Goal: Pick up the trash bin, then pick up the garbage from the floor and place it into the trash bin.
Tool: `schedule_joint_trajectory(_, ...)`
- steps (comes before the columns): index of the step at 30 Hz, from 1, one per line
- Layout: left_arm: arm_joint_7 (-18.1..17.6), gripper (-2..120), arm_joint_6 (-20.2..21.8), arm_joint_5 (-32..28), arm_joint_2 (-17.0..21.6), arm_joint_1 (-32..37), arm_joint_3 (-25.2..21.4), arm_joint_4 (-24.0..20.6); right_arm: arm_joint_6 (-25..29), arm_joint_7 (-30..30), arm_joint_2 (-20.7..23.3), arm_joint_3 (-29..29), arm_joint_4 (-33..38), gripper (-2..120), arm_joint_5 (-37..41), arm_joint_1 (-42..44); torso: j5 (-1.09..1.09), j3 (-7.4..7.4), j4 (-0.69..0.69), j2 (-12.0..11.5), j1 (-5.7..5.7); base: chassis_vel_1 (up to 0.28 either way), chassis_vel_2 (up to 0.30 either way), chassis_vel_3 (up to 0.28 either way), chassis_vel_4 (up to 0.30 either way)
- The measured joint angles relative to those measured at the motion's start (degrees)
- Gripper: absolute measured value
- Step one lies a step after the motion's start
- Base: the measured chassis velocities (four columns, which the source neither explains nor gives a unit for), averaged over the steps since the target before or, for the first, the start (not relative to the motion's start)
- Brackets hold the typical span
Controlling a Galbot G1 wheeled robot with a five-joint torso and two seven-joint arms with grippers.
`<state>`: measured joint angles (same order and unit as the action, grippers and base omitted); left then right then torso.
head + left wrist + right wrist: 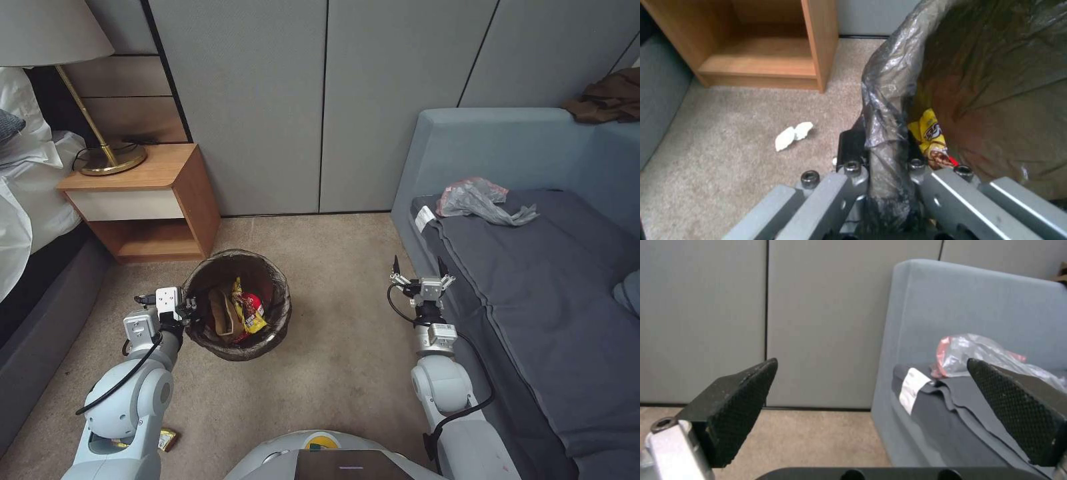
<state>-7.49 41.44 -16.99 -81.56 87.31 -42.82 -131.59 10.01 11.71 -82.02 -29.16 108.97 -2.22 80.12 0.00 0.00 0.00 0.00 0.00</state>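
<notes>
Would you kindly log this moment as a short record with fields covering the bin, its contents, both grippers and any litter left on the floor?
trash bin: held up off the carpet beside the nightstand, dark bag folded over its rim
contents: yellow snack wrapper and tan paper bag
left gripper: shut on the bin's bagged rim
right gripper: open, empty, by the sofa
floor litter: white scrap near the nightstand; yellow wrapper beside the left arm
</notes>
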Motion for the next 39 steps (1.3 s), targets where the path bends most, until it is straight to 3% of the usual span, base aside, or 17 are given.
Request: schedule_joint_trajectory(39, 0.6, 0, -0.4, 0.2, -0.2, -0.5, -0.3, 0.7, -0.1, 0.0, -0.1, 0.4, -0.7, 100, -0.2, 0.0, 0.00, 0.00, 0.00, 0.0, 0.01, -0.091, 0.094, 0.095, -0.095)
